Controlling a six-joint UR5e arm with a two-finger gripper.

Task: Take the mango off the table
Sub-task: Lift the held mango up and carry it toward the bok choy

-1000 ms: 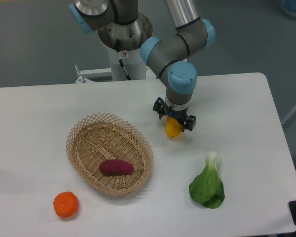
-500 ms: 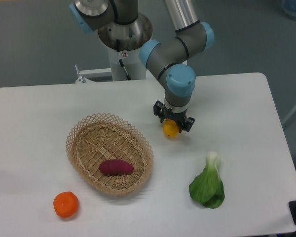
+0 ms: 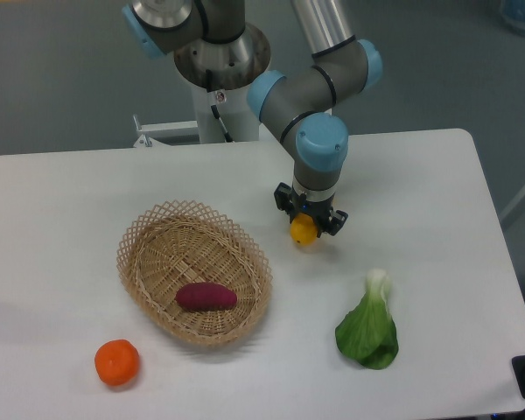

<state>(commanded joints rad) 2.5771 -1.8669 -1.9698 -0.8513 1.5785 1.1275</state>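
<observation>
The mango (image 3: 304, 230) is a yellow-orange fruit, only its lower end showing under my gripper (image 3: 309, 220). The gripper points straight down and is shut on the mango, holding it just over the white table (image 3: 420, 184), right of the basket. The fingers are visible on either side of the fruit.
A wicker basket (image 3: 140, 254) sits left of the gripper with a dark purple-red sweet potato (image 3: 206, 297) inside. A round orange fruit (image 3: 117, 362) lies at the front left. A green bok choy (image 3: 368, 327) lies at the front right. The arm's base (image 3: 219, 61) stands behind the table.
The gripper has stayed at about the same height with the mango. More of the fruit showed below the gripper one second ago; now only its rounded end shows.
</observation>
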